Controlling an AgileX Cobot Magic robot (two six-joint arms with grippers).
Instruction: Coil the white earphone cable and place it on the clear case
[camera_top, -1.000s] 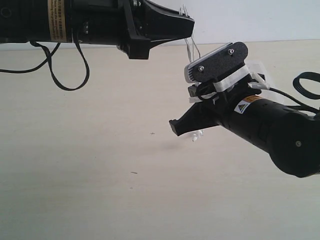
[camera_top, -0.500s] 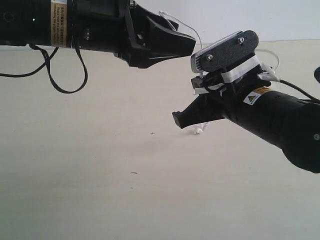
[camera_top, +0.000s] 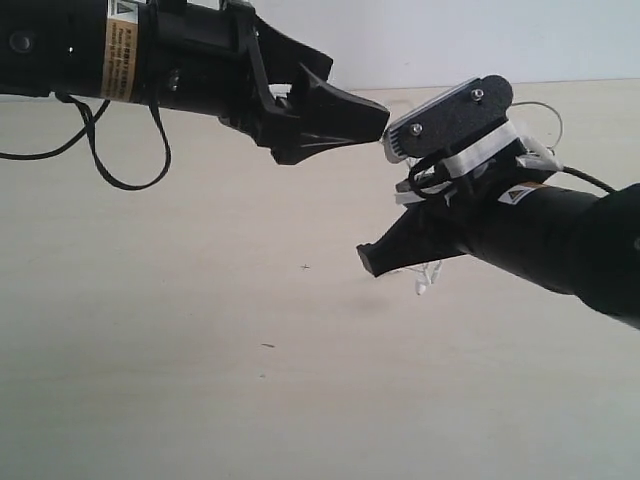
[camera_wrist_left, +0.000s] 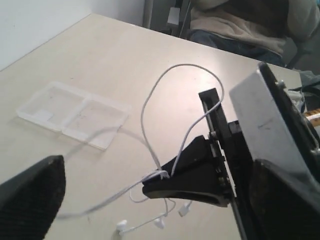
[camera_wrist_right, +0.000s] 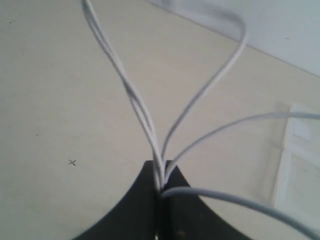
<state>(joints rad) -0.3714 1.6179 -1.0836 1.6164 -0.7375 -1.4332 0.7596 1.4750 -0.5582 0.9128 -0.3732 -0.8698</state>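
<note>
The white earphone cable (camera_wrist_right: 150, 125) is gathered into loops, and several strands are pinched in my right gripper (camera_wrist_right: 161, 167), which is shut on it. In the exterior view that gripper (camera_top: 368, 262) hovers above the table with the earbuds (camera_top: 425, 280) dangling below. My left gripper (camera_top: 382, 120) points at the right wrist from the upper left, close to it. Its fingers (camera_wrist_left: 35, 197) stand wide apart and one blurred strand runs past them. The left wrist view shows the loops (camera_wrist_left: 150, 107), the earbuds (camera_wrist_left: 121, 226) and the clear case (camera_wrist_left: 75, 112) lying open and flat on the table.
The clear case (camera_wrist_right: 300, 165) also shows at the edge of the right wrist view; in the exterior view the right arm hides it. A black robot cable (camera_top: 130, 170) hangs under the left arm. A person sits beyond the table's far edge (camera_wrist_left: 240, 25).
My left gripper has come down and tilted toward the right wrist. The cable loop seen above it is out of sight. The right gripper shifted slightly right and down, earbuds swinging.
</note>
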